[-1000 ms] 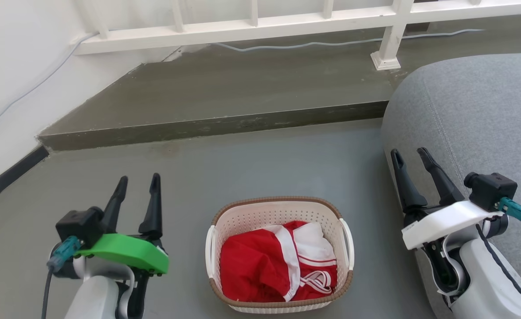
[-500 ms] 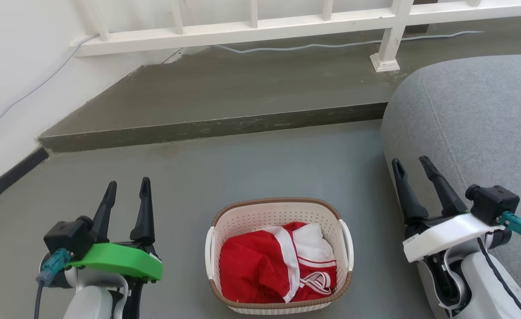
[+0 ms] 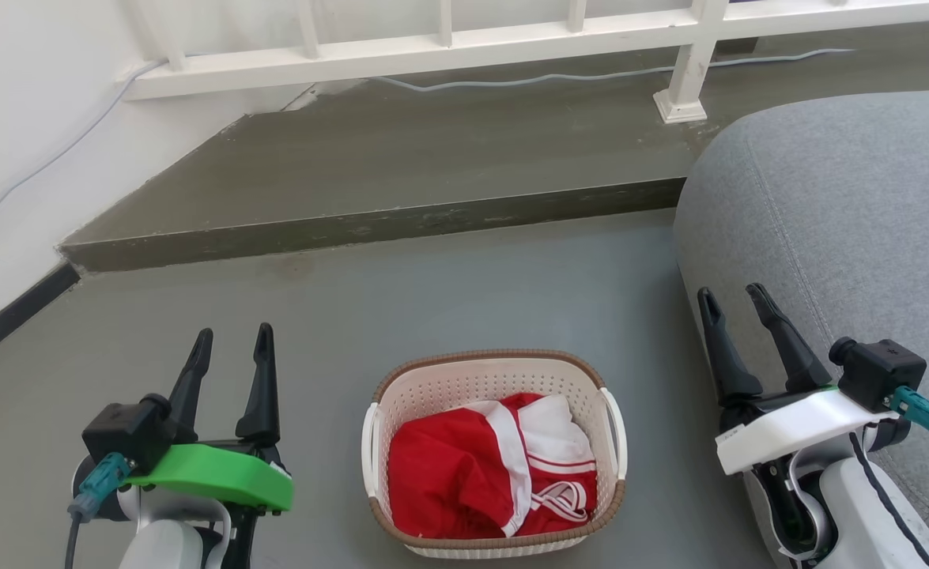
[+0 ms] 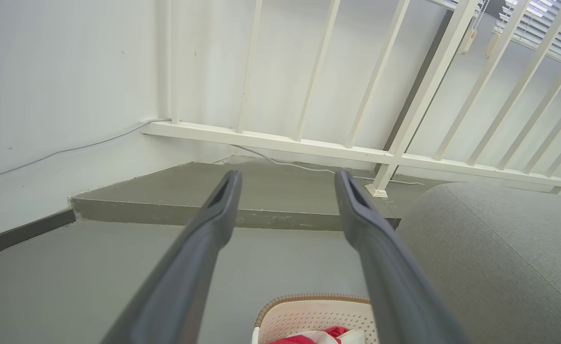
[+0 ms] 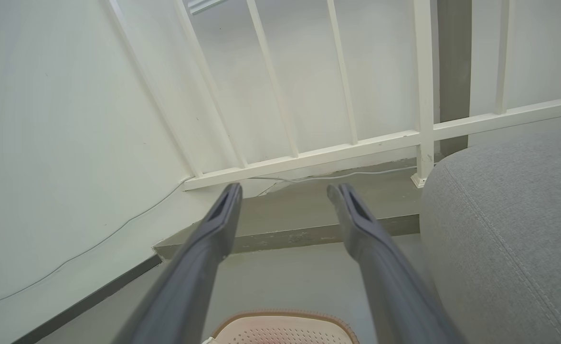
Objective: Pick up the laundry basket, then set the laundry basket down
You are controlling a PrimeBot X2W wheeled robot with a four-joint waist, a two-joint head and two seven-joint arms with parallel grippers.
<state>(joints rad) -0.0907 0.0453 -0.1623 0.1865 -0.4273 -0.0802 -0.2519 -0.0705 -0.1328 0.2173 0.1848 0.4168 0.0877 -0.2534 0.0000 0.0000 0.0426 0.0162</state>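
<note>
Laundry basket (image 3: 472,381) on grey floor (image 3: 448,292), holding red-and-white garment (image 3: 464,474). Left gripper (image 3: 235,332) and right gripper (image 3: 731,292) flanking it, untouching. Fingers spread, empty.

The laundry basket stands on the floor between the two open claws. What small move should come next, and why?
Probably bring both arms down and inward, toward the side handles of the laundry basket. It stands on the floor with clothing inside. The left claw and the right claw are open and apart from it, one at each side, so neither has a hold yet.
</note>
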